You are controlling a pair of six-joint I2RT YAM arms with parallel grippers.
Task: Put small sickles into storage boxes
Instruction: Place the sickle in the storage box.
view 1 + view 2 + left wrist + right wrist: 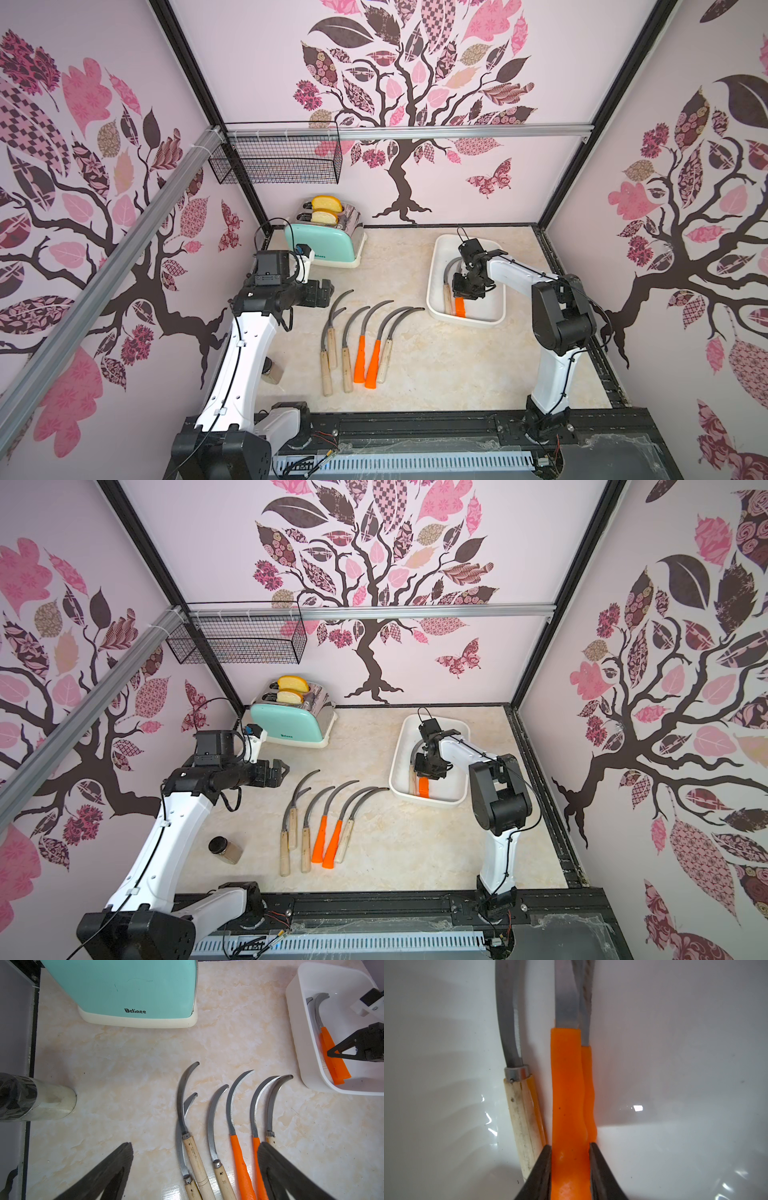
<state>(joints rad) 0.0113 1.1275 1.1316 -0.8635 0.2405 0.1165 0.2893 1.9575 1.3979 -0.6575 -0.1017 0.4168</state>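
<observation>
Low in both top views, left of centre, a jar (225, 850) stands on the bench (436, 374) beside the left arm. Higher in the frame, at centre, six sickles (360, 357) lie in a row on the bench, handles toward the bottom edge and blades curving up and to the right. From the left there are three wooden handles, the first two with crossing blades, then two orange, then one wooden just beside the last orange one. The left pincer (281, 771) hangs over the bench at the upper left of that row, jaws wide apart and holding nothing. Its wrist view shows the row between the two fingers. Right of centre sits the white tray (492, 309), near the tip of the rightmost blade. The right pincer (461, 297) reaches down into it, closed narrow on the handle of an orange sickle (566, 1095). Its wrist view shows a second orange sickle (588, 1084) touching that one on one side and a wooden sickle (519, 1115) just beside it on the other, both in the tray. Whether the held one rests on the tray floor I cannot tell. Farther up, left of centre, a mint toaster (322, 245) holds two bread slices (327, 203), and above it a black wire basket (278, 160) hangs on the wall rail.
</observation>
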